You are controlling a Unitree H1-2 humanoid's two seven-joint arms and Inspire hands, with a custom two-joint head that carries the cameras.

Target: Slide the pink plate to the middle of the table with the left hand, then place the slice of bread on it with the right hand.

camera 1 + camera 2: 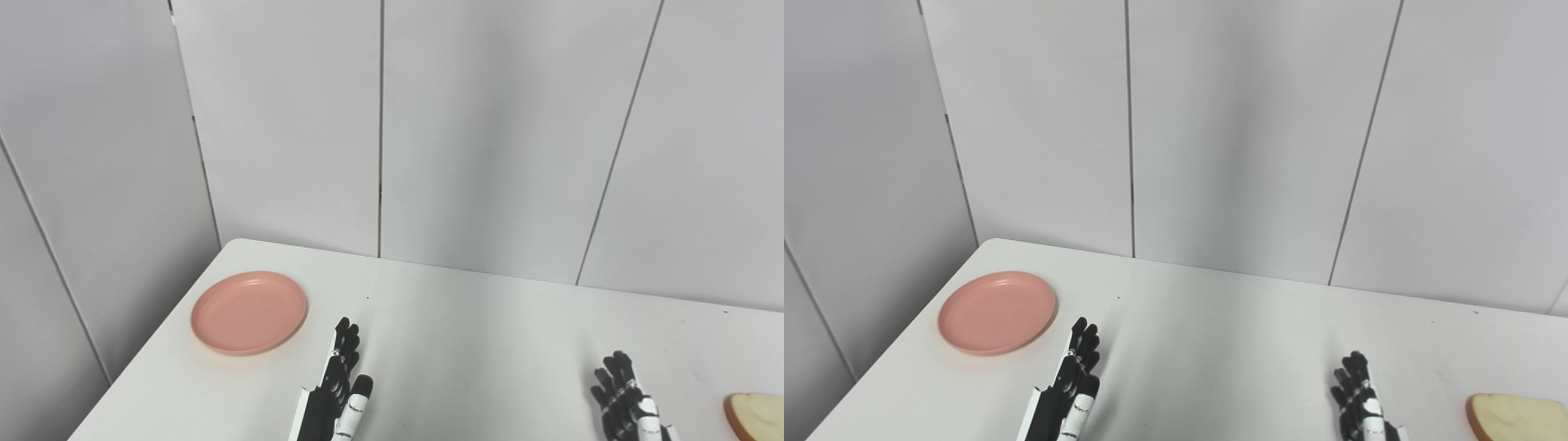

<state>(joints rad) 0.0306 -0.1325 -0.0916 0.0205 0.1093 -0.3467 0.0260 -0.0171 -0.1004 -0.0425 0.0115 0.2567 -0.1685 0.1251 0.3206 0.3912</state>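
The pink plate [248, 312] lies empty near the table's far left corner. My left hand [339, 386] hovers just right of and nearer than the plate, fingers stretched out and apart, not touching it. A slice of bread [1516, 418] rests at the lower right, partly cut off by the frame. My right hand [1358, 401] sits left of the bread with a gap between them, fingers extended, holding nothing.
The white table [478, 343] ends at a rounded left edge close to the plate. Grey wall panels [380, 122] stand right behind its far edge.
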